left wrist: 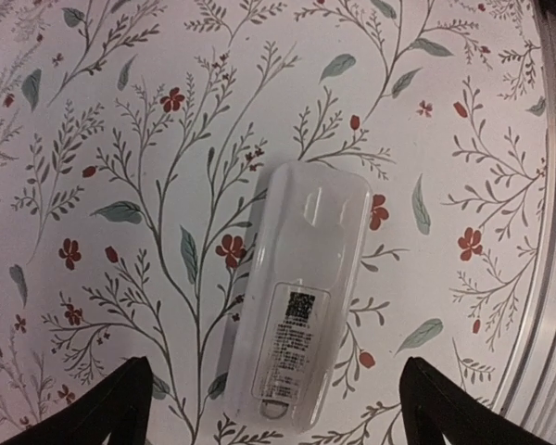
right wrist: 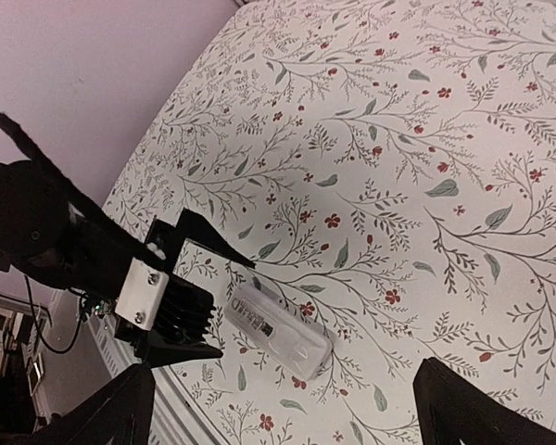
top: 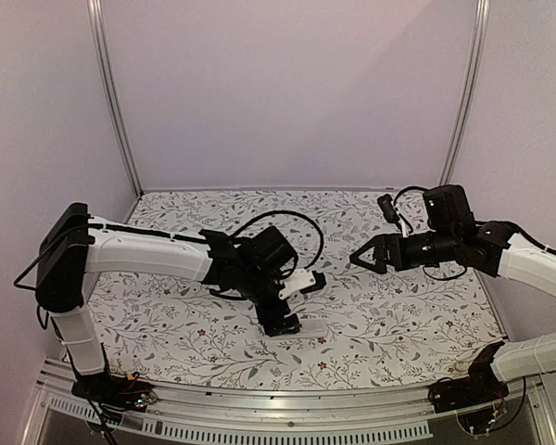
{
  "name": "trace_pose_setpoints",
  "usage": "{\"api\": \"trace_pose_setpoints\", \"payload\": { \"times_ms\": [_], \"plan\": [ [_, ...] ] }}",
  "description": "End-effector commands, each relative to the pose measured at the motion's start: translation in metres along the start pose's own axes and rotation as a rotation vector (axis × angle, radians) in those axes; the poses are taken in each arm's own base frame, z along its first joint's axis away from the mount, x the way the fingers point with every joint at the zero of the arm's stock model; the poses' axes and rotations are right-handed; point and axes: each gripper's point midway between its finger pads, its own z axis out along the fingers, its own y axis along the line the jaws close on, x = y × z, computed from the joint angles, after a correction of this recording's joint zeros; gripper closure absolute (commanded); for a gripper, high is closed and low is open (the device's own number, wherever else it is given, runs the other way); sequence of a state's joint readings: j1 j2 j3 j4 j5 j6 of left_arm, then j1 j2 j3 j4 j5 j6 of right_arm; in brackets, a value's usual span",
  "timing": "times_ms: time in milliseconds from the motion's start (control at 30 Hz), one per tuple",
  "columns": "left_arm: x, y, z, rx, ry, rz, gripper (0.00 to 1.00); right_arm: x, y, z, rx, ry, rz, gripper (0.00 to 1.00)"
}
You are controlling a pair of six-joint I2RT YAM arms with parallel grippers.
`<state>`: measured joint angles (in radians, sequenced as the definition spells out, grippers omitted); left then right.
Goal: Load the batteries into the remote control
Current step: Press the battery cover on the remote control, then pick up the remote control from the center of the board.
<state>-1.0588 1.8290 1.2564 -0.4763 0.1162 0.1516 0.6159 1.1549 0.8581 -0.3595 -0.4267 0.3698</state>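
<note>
The remote control lies back up on the flowered cloth, plain white with a printed label. It also shows in the top view and in the right wrist view. My left gripper is open, its fingers apart on either side of the remote's near end without touching it. It shows in the top view and in the right wrist view. My right gripper is open and empty, held in the air to the right of the remote. The batteries are not in view.
The flowered cloth covers the table. A metal rail runs along the near edge, close to the remote. White walls and two upright metal posts close the back.
</note>
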Motion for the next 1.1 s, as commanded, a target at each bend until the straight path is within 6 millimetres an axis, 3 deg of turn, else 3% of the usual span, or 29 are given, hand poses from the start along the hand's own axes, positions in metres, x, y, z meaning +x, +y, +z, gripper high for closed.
{"api": "trace_pose_setpoints", "payload": {
  "times_ms": [0,133,333,500,633,800,933,1067],
  "plan": [
    [0.018,-0.007,0.021,0.084,0.110,0.091,0.09,-0.013,-0.018,-0.036,0.160,-0.162,-0.036,0.01],
    [0.029,0.002,0.042,0.054,0.208,0.095,0.13,-0.012,-0.023,-0.061,0.214,-0.255,-0.020,0.01],
    [0.042,0.001,0.057,0.068,0.271,0.100,0.22,-0.003,-0.020,-0.067,0.189,-0.254,-0.023,0.01],
    [0.057,-0.002,0.062,0.083,0.320,0.086,0.41,0.002,-0.018,-0.061,0.160,-0.238,-0.015,0.01],
    [0.054,0.001,0.060,0.079,0.298,0.058,0.58,-0.001,0.002,-0.057,0.041,-0.244,-0.038,0.01],
    [0.008,-0.001,0.028,0.126,0.078,0.007,0.68,-0.001,0.009,-0.052,0.000,-0.228,-0.079,0.03],
    [-0.038,-0.005,-0.021,0.157,-0.156,-0.014,0.70,-0.005,0.018,-0.047,-0.049,-0.211,-0.112,0.06],
    [-0.079,-0.022,-0.072,0.247,-0.383,-0.001,0.70,-0.013,0.045,-0.045,-0.188,-0.226,-0.159,0.10]
  ]
}}
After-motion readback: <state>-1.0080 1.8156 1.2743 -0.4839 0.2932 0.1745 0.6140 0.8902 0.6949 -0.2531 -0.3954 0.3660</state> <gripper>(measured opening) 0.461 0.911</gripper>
